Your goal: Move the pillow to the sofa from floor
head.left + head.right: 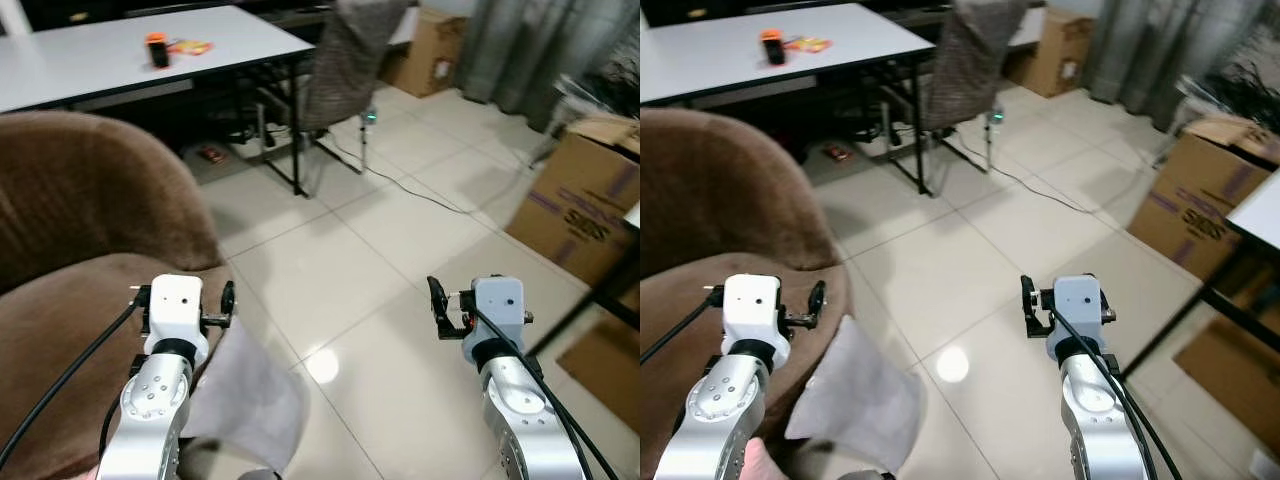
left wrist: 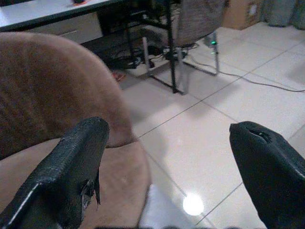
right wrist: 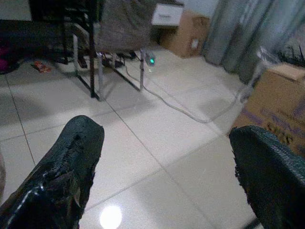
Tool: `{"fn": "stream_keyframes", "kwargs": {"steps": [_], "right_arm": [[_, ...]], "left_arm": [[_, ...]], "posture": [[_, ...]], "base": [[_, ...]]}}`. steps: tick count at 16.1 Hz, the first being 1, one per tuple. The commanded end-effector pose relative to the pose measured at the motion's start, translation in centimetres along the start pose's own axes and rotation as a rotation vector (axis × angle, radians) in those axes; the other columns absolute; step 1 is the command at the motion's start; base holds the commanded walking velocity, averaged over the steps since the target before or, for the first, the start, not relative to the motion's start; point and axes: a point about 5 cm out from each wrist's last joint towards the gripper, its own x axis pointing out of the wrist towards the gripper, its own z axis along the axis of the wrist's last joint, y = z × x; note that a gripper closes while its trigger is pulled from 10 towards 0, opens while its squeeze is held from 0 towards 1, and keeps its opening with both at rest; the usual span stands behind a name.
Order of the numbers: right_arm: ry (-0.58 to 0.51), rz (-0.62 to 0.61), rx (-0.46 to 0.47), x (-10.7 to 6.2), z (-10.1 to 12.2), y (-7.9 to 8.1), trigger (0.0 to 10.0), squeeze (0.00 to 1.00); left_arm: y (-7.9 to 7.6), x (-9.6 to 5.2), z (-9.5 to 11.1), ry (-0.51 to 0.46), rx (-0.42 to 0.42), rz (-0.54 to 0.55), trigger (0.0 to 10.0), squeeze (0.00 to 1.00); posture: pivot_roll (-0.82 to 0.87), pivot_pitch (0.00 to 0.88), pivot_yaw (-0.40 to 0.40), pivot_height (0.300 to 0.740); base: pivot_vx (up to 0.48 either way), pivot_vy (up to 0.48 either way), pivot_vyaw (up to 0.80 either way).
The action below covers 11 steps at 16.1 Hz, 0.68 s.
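A: Start with the head views. Where's the pillow?

B: The grey pillow (image 1: 855, 405) leans against the front edge of the brown sofa (image 1: 70, 260), its lower end toward the tiled floor (image 1: 400, 260), just beside the left arm. Both silver arms reach forward. The left gripper (image 1: 185, 300) is over the sofa's seat edge; the right gripper (image 1: 450, 310) hangs over bare tile, well apart from the pillow.

A: Any writing?

B: Purple print on the cardboard box (image 1: 585, 200) at the right, too blurred to read. On the white table (image 1: 130, 50), near its front edge, stand a dark cup with an orange top (image 1: 157, 50) and a flat orange item beside it.

A: Left wrist view?

B: The left gripper's two black fingers (image 2: 71, 167) are spread wide, holding nothing. Between them lie the sofa's seat edge and a pale corner of the pillow. Beyond, a chair (image 2: 195, 24) draped in patterned cloth.

A: Right wrist?

B: Its fingers (image 3: 62, 171) are also wide apart and empty, over tile. It adds grey curtains (image 3: 257, 33) and a cable (image 3: 181, 107) across the floor.
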Motion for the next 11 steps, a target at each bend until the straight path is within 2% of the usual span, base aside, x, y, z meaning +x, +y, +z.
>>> {"fn": "stream_keyframes", "kwargs": {"steps": [1, 5, 6, 8, 11], "right_arm": [[0.044, -0.018, 0.022, -0.1, -0.7, -0.8, 10.0, 1.00], [0.049, -0.008, 0.020, -0.2, -1.0, -0.9, 10.0, 1.00], [0.058, 0.016, 0.047, -0.2, -1.0, -0.7, 10.0, 1.00], [0.048, 0.052, 0.039, -0.1, -0.8, -0.2, 10.0, 1.00], [0.037, 0.071, 0.059, 0.1, -0.7, 0.3, 10.0, 1.00]], "left_arm": [[-0.2, -0.1, 0.4, -0.019, 0.005, -0.001, 10.0, 0.00], [-0.1, -0.1, 0.4, -0.023, 0.005, 0.002, 10.0, 0.00], [-0.1, -0.1, 0.4, -0.024, -0.006, 0.004, 10.0, 0.00], [0.1, -0.1, 0.4, -0.025, -0.019, 0.015, 10.0, 0.00], [0.1, -0.1, 0.7, -0.067, 0.021, 0.032, 10.0, 0.00]], "posture": [[0.00, 0.000, -0.019, 0.740], [0.00, 0.000, -0.018, 0.740], [0.00, 0.000, -0.019, 0.740], [0.00, 0.000, -0.021, 0.740], [0.01, 0.000, -0.025, 0.740]], "base": [[0.000, -0.368, 0.00], [0.000, -0.368, 0.00], [0.000, 0.000, 0.44], [0.000, 0.000, 0.80], [0.000, 0.000, 0.80]]}}
